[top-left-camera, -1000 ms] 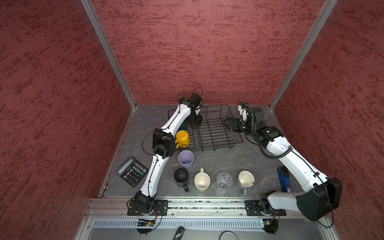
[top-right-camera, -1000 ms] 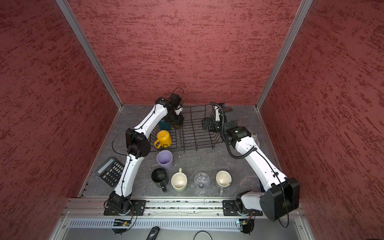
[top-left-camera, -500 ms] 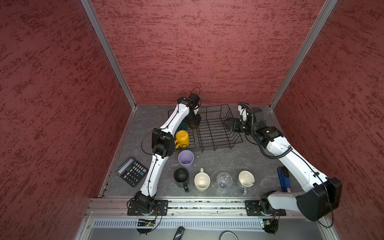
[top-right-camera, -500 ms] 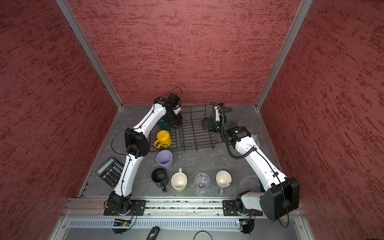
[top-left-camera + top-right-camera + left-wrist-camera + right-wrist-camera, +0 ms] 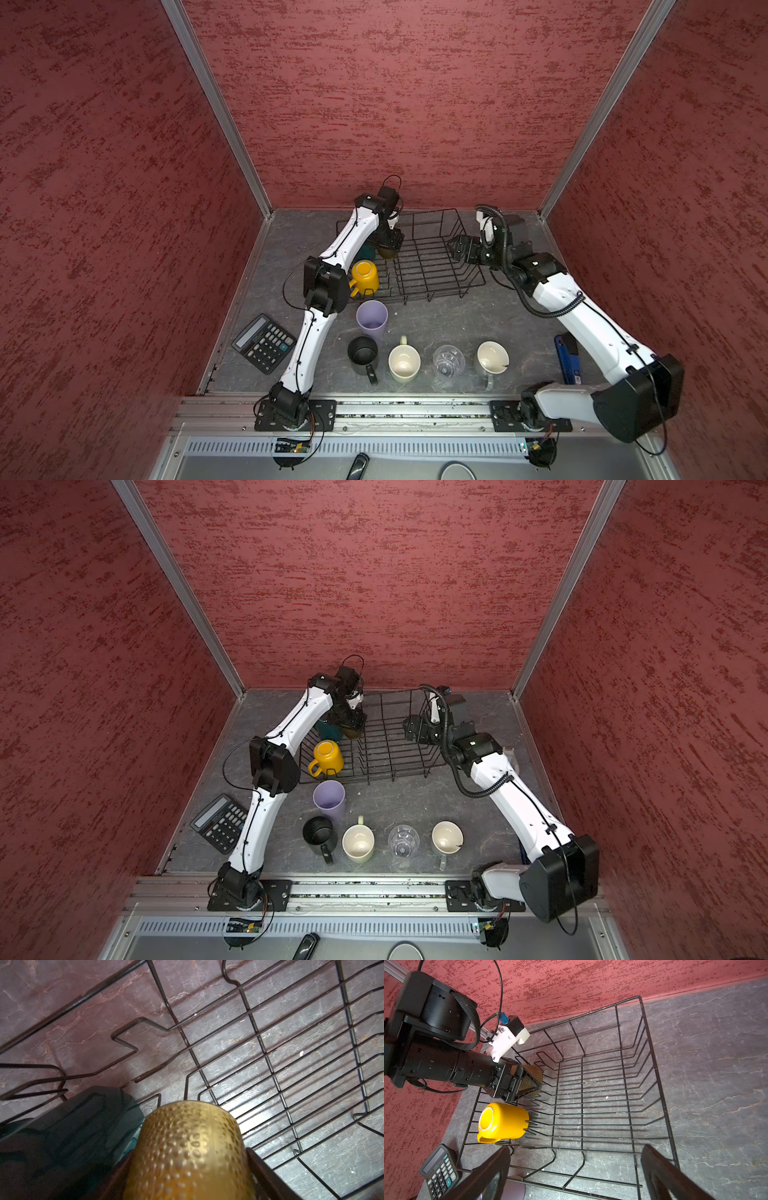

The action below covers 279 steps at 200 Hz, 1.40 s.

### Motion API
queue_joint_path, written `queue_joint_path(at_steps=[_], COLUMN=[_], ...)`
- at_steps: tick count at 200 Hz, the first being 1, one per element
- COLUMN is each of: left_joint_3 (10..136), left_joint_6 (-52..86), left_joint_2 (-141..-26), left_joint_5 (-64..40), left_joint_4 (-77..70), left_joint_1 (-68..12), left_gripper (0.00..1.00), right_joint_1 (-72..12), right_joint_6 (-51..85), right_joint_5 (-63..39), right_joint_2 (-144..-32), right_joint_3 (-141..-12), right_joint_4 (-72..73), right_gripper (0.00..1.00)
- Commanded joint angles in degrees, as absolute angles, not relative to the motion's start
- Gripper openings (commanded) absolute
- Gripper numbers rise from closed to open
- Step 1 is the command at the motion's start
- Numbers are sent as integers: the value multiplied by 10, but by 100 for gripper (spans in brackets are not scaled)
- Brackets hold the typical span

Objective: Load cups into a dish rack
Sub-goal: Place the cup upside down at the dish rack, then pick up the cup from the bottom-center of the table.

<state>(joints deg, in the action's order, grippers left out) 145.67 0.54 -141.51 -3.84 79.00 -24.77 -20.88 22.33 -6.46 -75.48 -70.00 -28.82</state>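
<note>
Grey tabletop (image 5: 436, 320), rack (image 5: 432, 266), cups (image 5: 365, 274) along front edge

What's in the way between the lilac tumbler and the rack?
Nothing on the table: the tumbler stands right before the rack's near wall. Only that wall must be cleared, and the yellow mug sits just behind it in the rack's corner, so the bare floor further right looks the easier spot.

Eight cups (image 5: 364, 276), one dish rack (image 5: 432, 266), one calculator (image 5: 264, 343), and one blue tool (image 5: 567, 361), perhaps a stapler.
</note>
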Motion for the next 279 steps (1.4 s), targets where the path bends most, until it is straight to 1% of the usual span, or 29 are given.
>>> queue_joint_path(at_steps=[1,41,70,88,110,137,153,163,180,197,206,215,247,261,279], left_joint_3=[1462,1462,1461,1459,1453,1417,1365,1312,1187,1034,957,906,871,854,833], left_joint_6=[-2,-2,0,4,10,14,13,24,20,32,34,51,100,103,105], left_joint_2=[-1430,-1423,-1397,-1363,-1314,-1234,-1172,-1124,-1032,-929,-877,-840,-796,-786,-775], left_joint_5=[-41,-40,-34,-34,-28,2,19,56,79,48,-6,-56,-73,-84,-91], left_joint_4=[787,785,780,767,742,692,630,567,445,304,235,188,184,176,165], left_joint_1=[-249,-251,-253,-253,-253,-253,-254,-255,-252,-238,-225,-211,-173,-164,-159], left_gripper=[85,89,94,100,100,100,100,100,100,100,100,100,100,100,100], right_joint_1=[-206,-207,-206,-207,-207,-206,-206,-206,-207,-206,-206,-206,-210,-225,-255], right_joint_6=[230,229,220,207,193,188,188,189,197,210,217,226,262,283,304], right_joint_5=[-74,-73,-63,-51,-46,-41,-42,-41,-37,-31,-29,-26,7,26,23], right_joint_2=[-752,-753,-749,-748,-747,-745,-742,-739,-738,-731,-721,-710,-679,-666,-652], right_joint_3=[-697,-697,-702,-710,-723,-730,-731,-730,-730,-722,-715,-708,-692,-685,-675], right_joint_4=[-280,-280,-291,-306,-328,-347,-356,-366,-392,-425,-441,-458,-545,-576,-603], right_gripper=[99,99,99,99,97,94,93,91,88,85,84,83,77,75,73])
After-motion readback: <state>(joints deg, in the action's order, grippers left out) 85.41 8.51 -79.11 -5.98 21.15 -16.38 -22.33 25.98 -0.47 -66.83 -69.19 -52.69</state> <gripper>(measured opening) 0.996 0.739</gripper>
